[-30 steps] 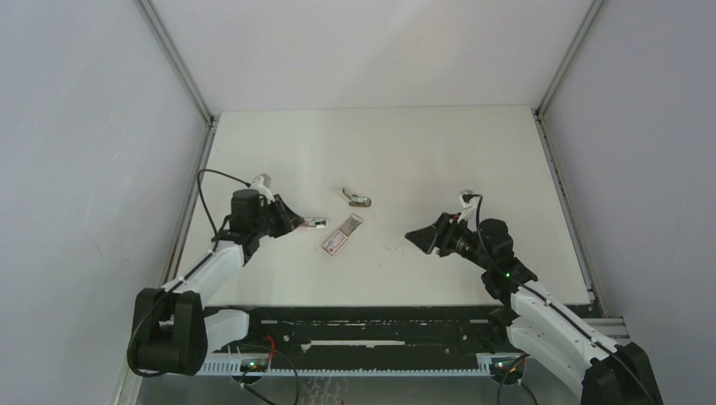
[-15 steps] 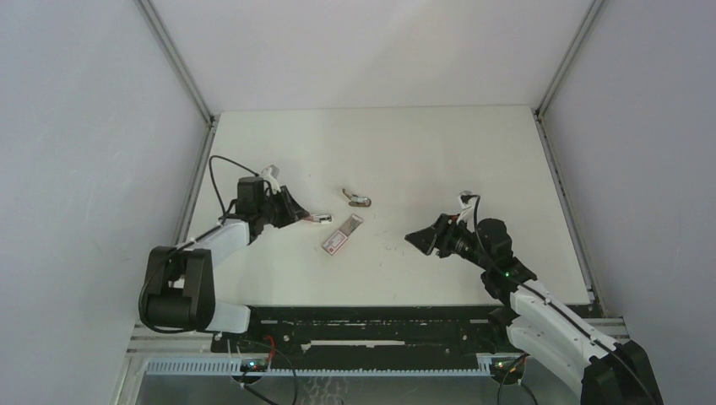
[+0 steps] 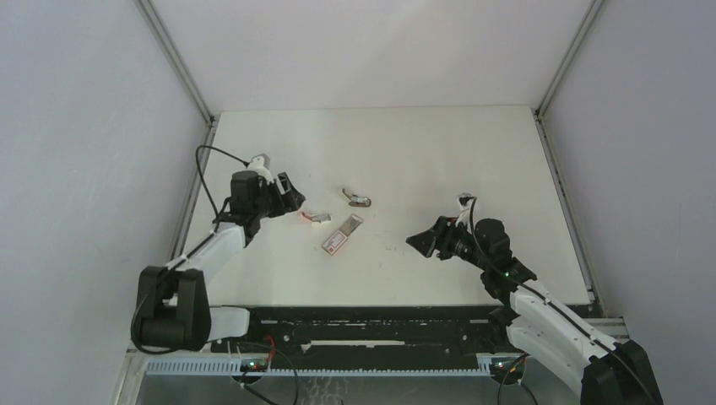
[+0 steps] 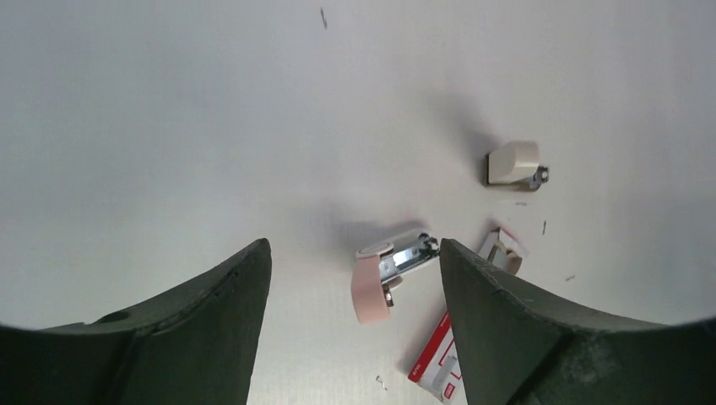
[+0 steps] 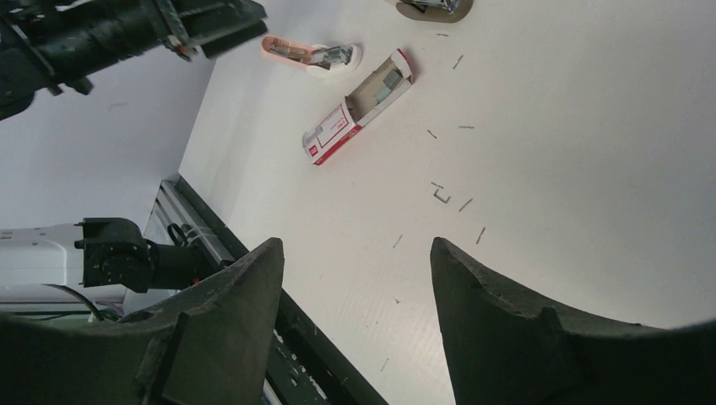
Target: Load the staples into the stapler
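One box of staples (image 3: 340, 234), tray slid partly out, lies mid-surface (image 3: 422, 152) between two mini staplers: a pink stapler (image 3: 315, 218) just left of it and a beige stapler (image 3: 357, 199) just behind, with several loose staples (image 5: 442, 196) scattered to its right. Left gripper (image 3: 294, 199): low, aimed at the pink stapler, fingers apart, empty. Right gripper (image 3: 414, 240): low, facing the box from well apart, fingers apart, empty.
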`<state>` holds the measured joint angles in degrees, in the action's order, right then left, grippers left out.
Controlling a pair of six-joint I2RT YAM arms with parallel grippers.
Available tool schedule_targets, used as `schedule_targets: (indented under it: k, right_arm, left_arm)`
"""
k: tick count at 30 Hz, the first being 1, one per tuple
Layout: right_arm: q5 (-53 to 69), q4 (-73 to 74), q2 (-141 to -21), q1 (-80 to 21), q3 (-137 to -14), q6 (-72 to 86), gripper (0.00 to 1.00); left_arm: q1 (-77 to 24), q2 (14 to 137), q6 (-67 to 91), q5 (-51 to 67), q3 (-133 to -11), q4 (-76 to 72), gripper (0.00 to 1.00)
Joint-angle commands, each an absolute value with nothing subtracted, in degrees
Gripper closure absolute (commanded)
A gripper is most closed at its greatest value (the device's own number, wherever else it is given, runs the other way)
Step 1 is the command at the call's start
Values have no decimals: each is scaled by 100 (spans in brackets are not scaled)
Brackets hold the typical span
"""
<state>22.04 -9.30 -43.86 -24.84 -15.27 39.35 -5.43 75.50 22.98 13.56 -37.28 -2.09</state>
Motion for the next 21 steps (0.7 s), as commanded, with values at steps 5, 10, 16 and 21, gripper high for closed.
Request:
schedule_targets:
  k: [5,10,16,21]
  right_arm:
    - [1989,-769,-4351,-2471,-1846,3654,36]
    - [1967,-691,-4300,-2481,-1826,3674,37]
    - [1931,-612,-4209,-2489,-1804,3691,38]
    - [1907,-610,-4157,-2489,-1767,3691,38]
  left_arm:
    - [-1976,6685,1868,86,-3427,-884,29]
    - [-2927,7511,1569,354,-3894,-812,48]
    - [-3596,8496,1034,296,-4596,-317,63]
    - [-3652,8874,934,236,-4801,-222,68]
